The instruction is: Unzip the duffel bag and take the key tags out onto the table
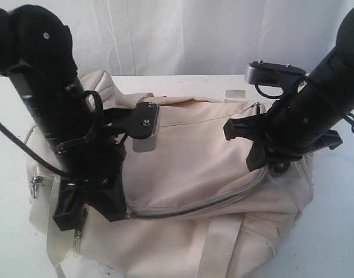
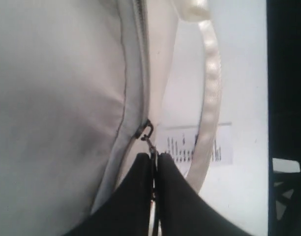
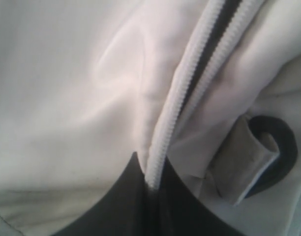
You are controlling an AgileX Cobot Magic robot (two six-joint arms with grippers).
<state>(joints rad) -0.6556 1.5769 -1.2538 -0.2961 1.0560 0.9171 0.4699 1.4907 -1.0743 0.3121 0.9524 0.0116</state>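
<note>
The cream-white duffel bag (image 1: 194, 156) lies across the white table (image 1: 339, 231), its grey zipper (image 1: 211, 200) curving over the near side. My left gripper (image 1: 126, 213) is partway along the zipper. In the left wrist view the left gripper (image 2: 154, 156) is shut on the small metal zipper pull (image 2: 149, 140), just below the slider. My right gripper (image 1: 279, 167) holds the bag's right end. In the right wrist view the right gripper (image 3: 153, 183) is shut on the white zipper tape (image 3: 172, 118), where the teeth stand apart with a dark gap. The key tags are hidden.
A webbing handle (image 2: 211, 93) arches over the table beside my left fingers, with a white printed paper tag (image 2: 224, 143) under it. A black D-ring (image 3: 281, 147) sits close to my right gripper. A side pocket zipper (image 1: 36, 182) is at the bag's left end.
</note>
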